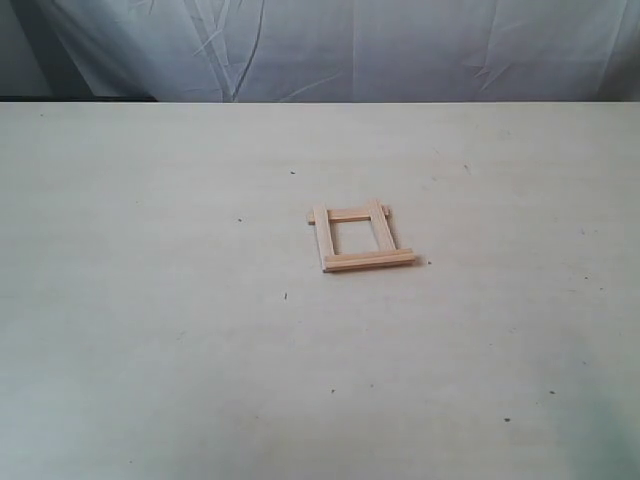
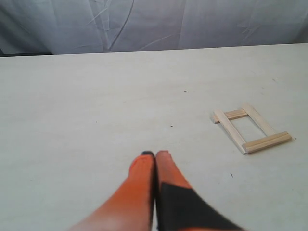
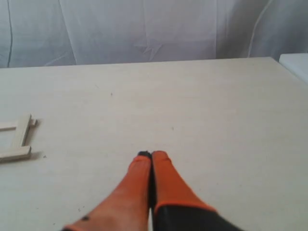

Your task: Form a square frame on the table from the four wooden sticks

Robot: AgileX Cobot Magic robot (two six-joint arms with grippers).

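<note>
Basically looks done — the four sticks [image 1: 322, 240] lie as a closed frame [image 1: 368, 261] mid table [image 1: 150, 300], left gripper [image 2: 155, 155] and right gripper [image 3: 151, 155] both clenched empty, well apart from it — next needs at most a squaring nudge.

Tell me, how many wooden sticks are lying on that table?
4, joined as one square frame on the table: the far stick, the near stick, the left stick and the right stick. None appears hidden.

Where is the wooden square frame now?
The small square frame of light-tan wooden sticks lies flat on the pale off-white table, just right of centre in the exterior view, a dark speck by its near right corner.
</note>
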